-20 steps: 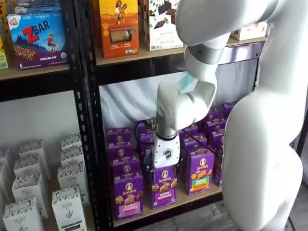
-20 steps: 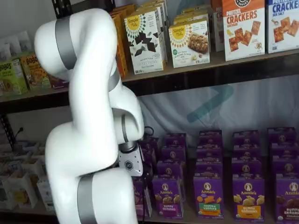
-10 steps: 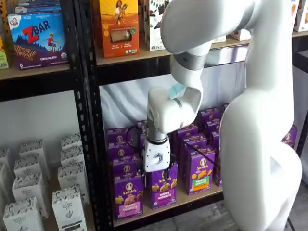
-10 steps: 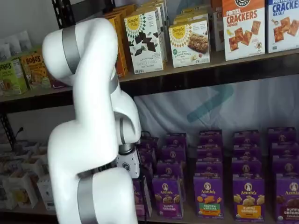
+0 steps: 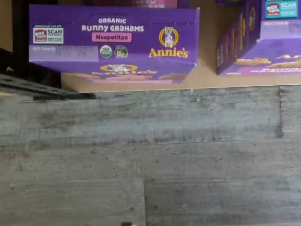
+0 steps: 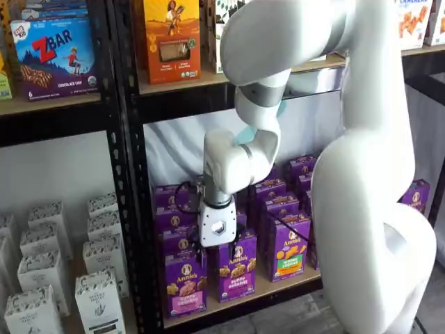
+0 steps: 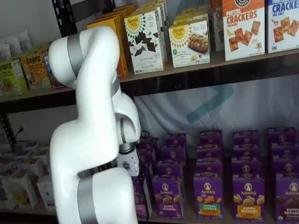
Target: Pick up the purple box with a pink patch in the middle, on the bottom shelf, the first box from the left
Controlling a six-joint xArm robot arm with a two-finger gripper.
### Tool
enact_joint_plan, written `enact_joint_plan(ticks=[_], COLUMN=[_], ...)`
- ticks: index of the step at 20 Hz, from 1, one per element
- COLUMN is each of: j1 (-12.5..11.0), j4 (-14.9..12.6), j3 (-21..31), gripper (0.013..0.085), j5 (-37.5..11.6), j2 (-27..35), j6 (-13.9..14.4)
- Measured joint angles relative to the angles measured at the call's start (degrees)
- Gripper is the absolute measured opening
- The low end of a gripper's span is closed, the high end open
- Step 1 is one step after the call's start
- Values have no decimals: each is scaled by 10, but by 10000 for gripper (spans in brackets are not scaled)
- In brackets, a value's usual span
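Note:
The purple Annie's box with a pink patch [image 6: 185, 282] stands at the front of the left-most column on the bottom shelf. The wrist view shows its top face [image 5: 113, 37], labelled "Neapolitan" on a pink tag, at the shelf's front edge. My gripper [image 6: 218, 248] hangs in front of the purple boxes, just right of and above the pink-patch box, apart from it. Only its white body shows plainly; the black fingers are not clear against the boxes. In a shelf view the arm hides part of the gripper body [image 7: 127, 164].
A purple box with a brown patch [image 6: 237, 271] stands right of the target, then one with an orange and green patch [image 6: 290, 249]. A black shelf upright [image 6: 128, 174] stands close on the left, with white cartons [image 6: 97, 299] beyond it. Grey plank floor [image 5: 150, 155] lies below the shelf.
The gripper and forearm have moved left along the bottom shelf, from in front of the second column toward the left-most column.

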Motion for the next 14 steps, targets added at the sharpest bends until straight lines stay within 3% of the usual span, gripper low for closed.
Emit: enact_joint_plan(ticks=[10, 14], j1=[-2, -5], j4=[1, -15], j3=[-97, -131], gripper=[850, 850], j5=[-4, -8], j2=[86, 117], j6=[-3, 8])
